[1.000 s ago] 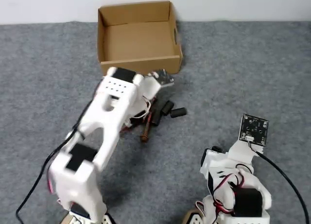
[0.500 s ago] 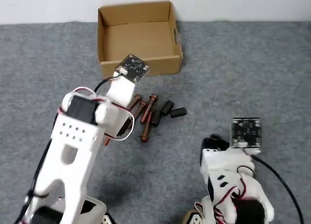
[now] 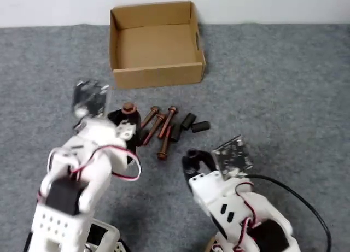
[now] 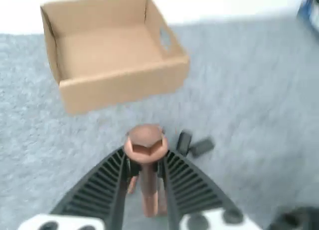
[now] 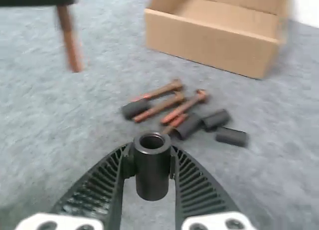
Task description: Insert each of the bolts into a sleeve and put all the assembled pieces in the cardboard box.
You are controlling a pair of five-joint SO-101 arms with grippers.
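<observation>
The left claw [image 4: 145, 157] pinches a copper bolt [image 4: 145, 140] just under its hex head, with the shank hanging down. The right claw [image 5: 151, 157] is pressed onto a black sleeve [image 5: 151, 172], bore upward. Within the last second the left arm has drawn back from the pile with its bolt lifted and the right has swung in towards it, so the two parts are near but apart and mating looks next. Nothing stands between the claws. Beyond them, loose bolts [image 3: 159, 123] and loose sleeves [image 3: 195, 124] lie on the grey tabletop [image 3: 273, 88]; one bolt may already wear a sleeve. The cardboard box [image 3: 156, 76] behind holds no assembled piece.
</observation>
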